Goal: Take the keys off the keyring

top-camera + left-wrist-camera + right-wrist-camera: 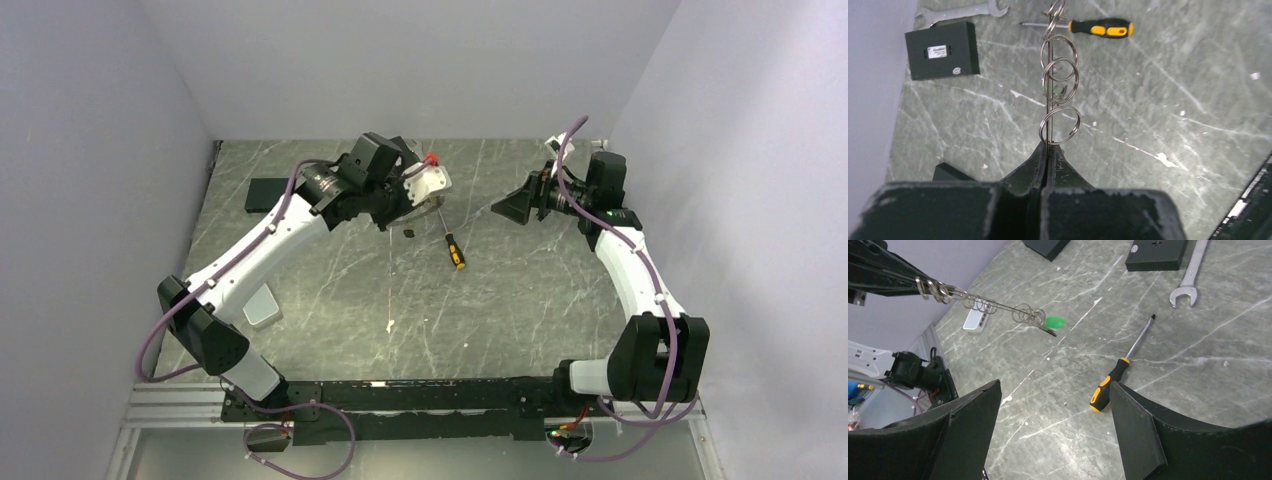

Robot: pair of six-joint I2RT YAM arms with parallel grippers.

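My left gripper is shut on the keyring and holds it in the air above the table. The keyring is a thin wire hoop, seen edge-on. Several small grey metal rings and flat pieces, the keys, hang threaded along it. In the right wrist view the keyring sticks out from the left gripper, with keys bunched near a bright green tag. My right gripper is wide open and empty, apart from the ring, to its left.
A yellow-and-black screwdriver lies on the table under the ring. A silver wrench and a black box lie at the back. A small pale block sits near the left arm. Walls close in on both sides.
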